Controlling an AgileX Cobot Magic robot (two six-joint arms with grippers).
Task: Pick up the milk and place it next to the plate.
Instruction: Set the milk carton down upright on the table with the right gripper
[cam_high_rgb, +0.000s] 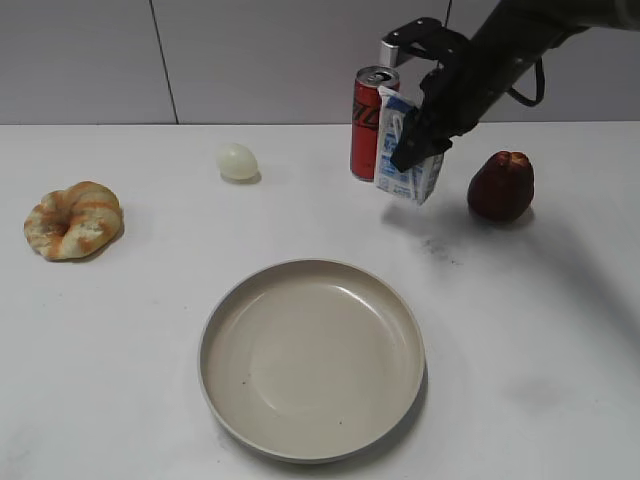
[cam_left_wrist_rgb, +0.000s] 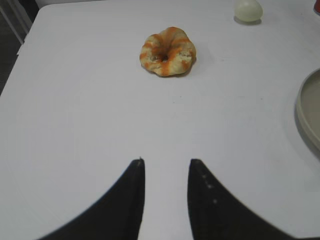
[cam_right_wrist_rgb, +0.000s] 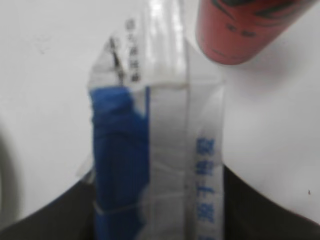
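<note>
One boxy milk (cam_high_rgb: 408, 158) carton, end effector (cam_high_rgb: 422, 135)-clamped, tilted.

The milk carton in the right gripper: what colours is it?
White with blue print, clearest in the right wrist view: milk carton.

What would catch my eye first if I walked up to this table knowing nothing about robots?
Probably the right pincer at the back right, holding a tilted milk carton off the table, beside a red soda can and a dark red pear-shaped fruit. Next, the big beige plate sitting empty at the front centre. Far left lies an orange-striped ring-shaped pastry.
</note>
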